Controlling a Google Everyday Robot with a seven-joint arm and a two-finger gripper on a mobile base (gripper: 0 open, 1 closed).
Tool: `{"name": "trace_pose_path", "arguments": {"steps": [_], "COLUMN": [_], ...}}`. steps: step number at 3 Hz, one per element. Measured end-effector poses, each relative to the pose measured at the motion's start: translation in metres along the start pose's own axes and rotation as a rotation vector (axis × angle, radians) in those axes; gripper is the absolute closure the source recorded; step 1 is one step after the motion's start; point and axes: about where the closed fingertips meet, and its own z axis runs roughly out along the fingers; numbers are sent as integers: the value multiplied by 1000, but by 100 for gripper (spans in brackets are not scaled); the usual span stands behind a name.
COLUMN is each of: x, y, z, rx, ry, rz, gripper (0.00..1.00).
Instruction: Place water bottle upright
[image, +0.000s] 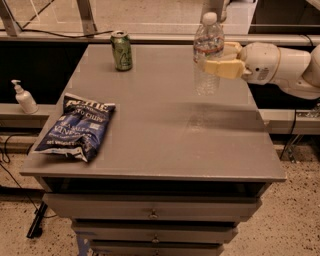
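The water bottle (208, 52) is a clear ribbed plastic bottle with a white cap and a label band. It is held upright over the back right of the grey table (160, 130), its base above the tabletop. My gripper (216, 59) comes in from the right on a white arm and is shut on the bottle's middle, with its tan fingers (222, 68) on either side of it.
A green soda can (121, 50) stands at the back left of the table. A blue chip bag (76, 127) lies at the front left, near the edge. A small white pump bottle (24, 97) stands on a ledge to the left. Drawers are below the tabletop.
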Motion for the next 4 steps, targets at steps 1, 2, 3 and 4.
{"name": "trace_pose_path", "arguments": {"steps": [1,2,3,4], "x": [11,23,37,50], "y": [2,6,10,15], "z": [0,-3,-6,-8], "rx": [-14,-31,-41,-49], "ry": [-77,-88,-68,-57], "rz": [-34,-51,-46,-21], "gripper": [100,100,100,100]}}
